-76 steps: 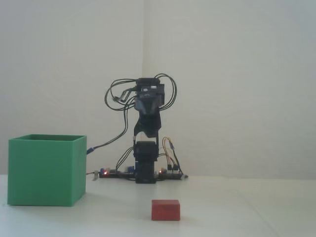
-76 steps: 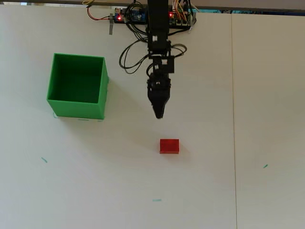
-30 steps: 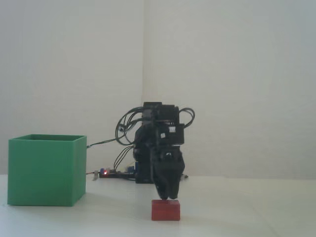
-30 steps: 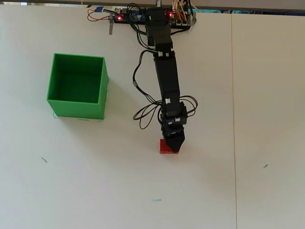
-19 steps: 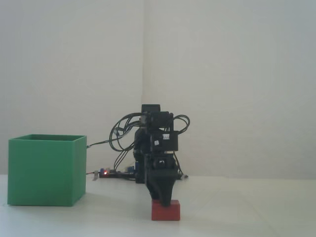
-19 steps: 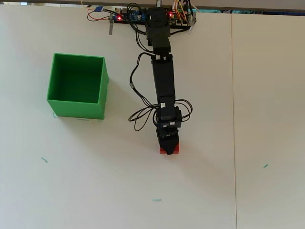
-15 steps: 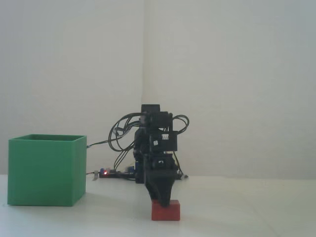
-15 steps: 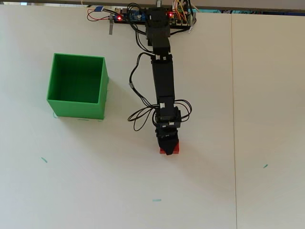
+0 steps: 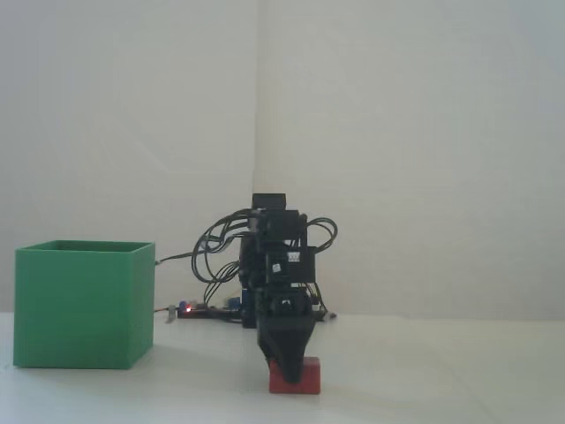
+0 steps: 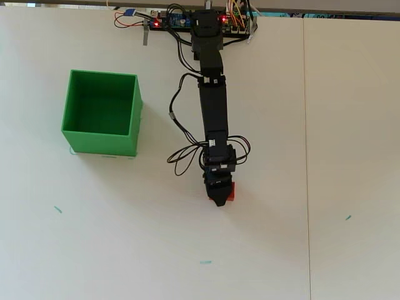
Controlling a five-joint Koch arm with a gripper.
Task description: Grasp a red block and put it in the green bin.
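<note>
The red block lies on the white table, in front of the arm's base. My black gripper points down and hides the block's left part in the fixed view. From overhead the gripper covers most of the block, so only a red strip shows at its right side. The jaws read as one dark wedge in both views, and no gap or grip shows. The green bin stands apart to the left, open-topped, and the overhead view shows nothing inside the bin.
The arm's base and a controller board with lit LEDs sit at the table's far edge, with loose cables hanging beside the forearm. A seam runs down the table on the right.
The arm went from folded upright to stretched out and down over the red block. In the last half second the gripper sank lower and shifted slightly left on the block.
</note>
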